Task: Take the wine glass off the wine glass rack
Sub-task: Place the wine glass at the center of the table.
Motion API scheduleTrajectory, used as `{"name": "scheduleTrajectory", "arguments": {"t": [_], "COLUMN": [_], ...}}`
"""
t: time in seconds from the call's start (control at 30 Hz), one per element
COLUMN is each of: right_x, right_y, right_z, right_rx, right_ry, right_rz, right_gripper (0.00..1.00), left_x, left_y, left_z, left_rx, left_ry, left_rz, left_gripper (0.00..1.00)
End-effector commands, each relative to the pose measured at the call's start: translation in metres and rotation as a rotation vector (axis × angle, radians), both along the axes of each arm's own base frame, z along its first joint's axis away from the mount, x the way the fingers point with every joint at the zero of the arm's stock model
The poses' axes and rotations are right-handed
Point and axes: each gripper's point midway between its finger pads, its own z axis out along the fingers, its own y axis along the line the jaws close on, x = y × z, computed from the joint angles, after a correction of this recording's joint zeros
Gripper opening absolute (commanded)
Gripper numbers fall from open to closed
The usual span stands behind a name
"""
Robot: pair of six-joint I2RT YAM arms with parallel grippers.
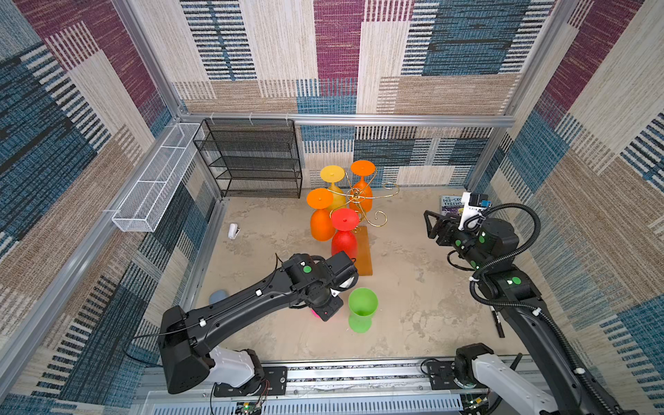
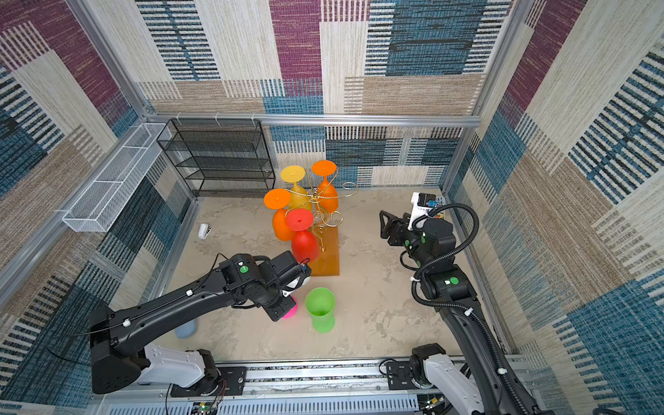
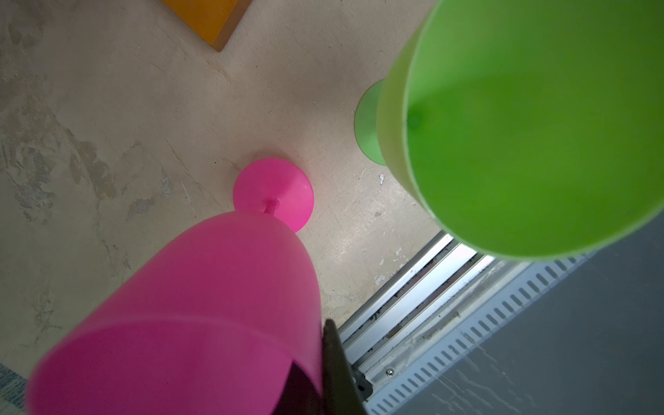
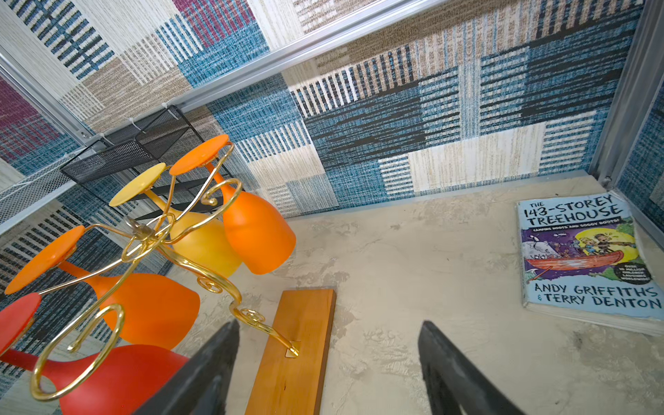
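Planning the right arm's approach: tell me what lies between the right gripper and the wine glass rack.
Only bare tabletop separates the right gripper from the wine glass rack, in both top views.

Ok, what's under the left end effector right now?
A pink wine glass, upright, foot toward the table, beside the green wine glass. The left end effector is shut on its rim. In both top views the left arm covers all but a pink sliver.
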Motion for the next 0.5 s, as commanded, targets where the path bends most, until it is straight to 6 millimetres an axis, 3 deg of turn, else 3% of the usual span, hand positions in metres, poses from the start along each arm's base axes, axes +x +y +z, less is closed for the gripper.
{"name": "scheduleTrajectory", "arguments": {"t": [0.0, 0.47], "right_x": [0.0022, 0.0029], "right_y": [-0.0004, -0.0006], "right_z": [0.0053, 0.0039], "right_rx": [0.002, 0.000], "right_ry": [-0.019, -0.015], "right_rz": [-0.005, -0.006], "right_gripper": [0.79, 0.79], "left_x": [0.0042, 0.0054], "left_y": [-0.0020, -0.0039], "left_z": [-0.0032, -0.0100], "left_rx": [0.009, 0.029], "left_ry": [-0.013, -0.007], "left_rz": [0.013, 0.010], "left_gripper": [0.00, 0.05]}}
